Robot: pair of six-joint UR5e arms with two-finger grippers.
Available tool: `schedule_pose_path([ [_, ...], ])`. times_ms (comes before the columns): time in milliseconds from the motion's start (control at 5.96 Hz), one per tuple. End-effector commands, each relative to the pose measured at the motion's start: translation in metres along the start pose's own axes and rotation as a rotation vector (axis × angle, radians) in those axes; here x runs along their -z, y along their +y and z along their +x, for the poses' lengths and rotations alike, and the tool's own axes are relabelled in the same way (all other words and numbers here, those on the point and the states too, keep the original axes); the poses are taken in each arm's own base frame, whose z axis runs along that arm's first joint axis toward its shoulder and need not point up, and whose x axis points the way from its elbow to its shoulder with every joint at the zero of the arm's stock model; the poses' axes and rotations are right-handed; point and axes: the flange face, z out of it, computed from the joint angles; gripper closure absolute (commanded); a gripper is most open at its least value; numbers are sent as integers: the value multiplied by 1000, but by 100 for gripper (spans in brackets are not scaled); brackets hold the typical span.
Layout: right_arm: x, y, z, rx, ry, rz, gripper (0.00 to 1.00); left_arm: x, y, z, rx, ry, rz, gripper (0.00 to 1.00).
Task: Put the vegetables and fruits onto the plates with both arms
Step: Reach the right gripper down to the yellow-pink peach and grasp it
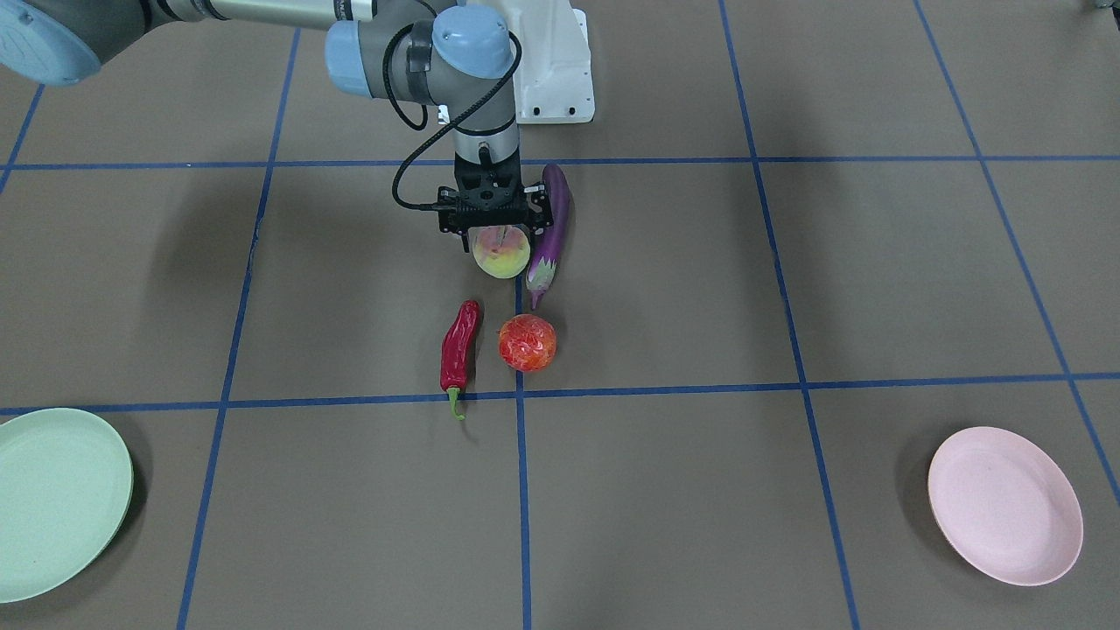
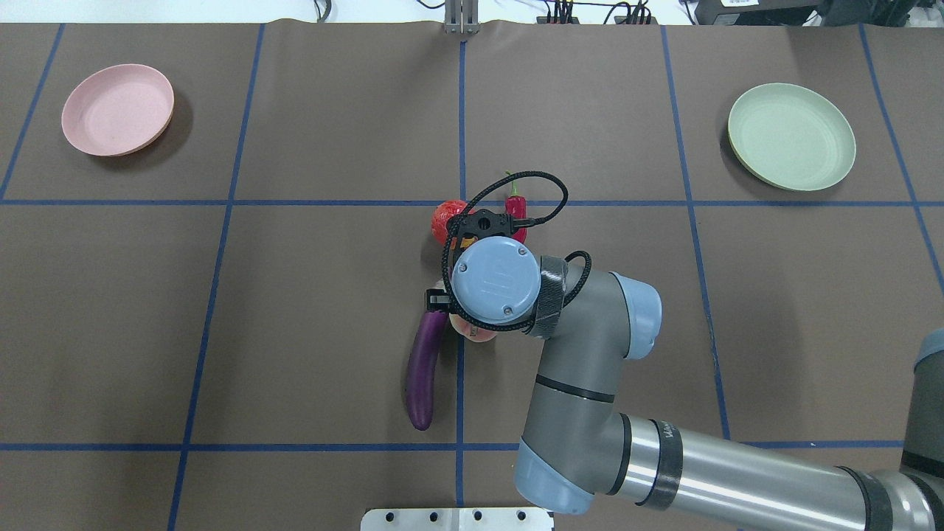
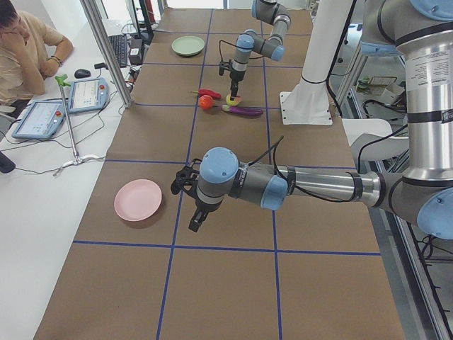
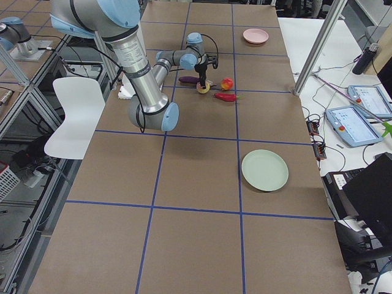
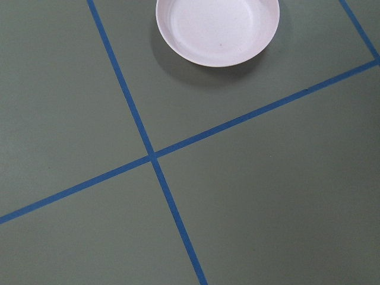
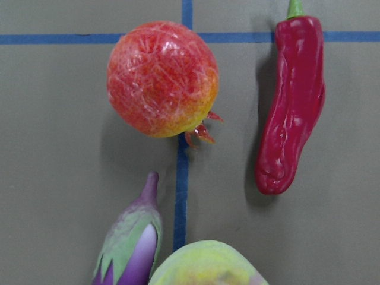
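My right gripper stands straight down over the peach, which sits on the table, with a finger close on each side. I cannot tell whether the fingers press it. The purple eggplant lies right beside the peach. The red chili and the bumpy red-orange fruit lie just beyond, as the right wrist view shows for the chili and the fruit. My left gripper hangs in the air near the pink plate; it is open.
The mint green plate sits at the far corner on my right side, and the pink plate at the far corner on my left side. The white base block stands behind the fruit. An operator sits beside the table.
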Motion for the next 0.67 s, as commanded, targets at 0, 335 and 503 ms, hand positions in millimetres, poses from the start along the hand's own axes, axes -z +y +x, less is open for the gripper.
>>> schedule_pose_path([
  [0,-14,8,1,9,11,0,0,-1,0,1,-3,1,-1,0],
  [335,-9,7,-1,10,-2,-1,78,0,-1,1,-4,1,0,0],
  [503,10,-14,3,-9,-24,26,100,0,-1,1,-4,1,0,0],
])
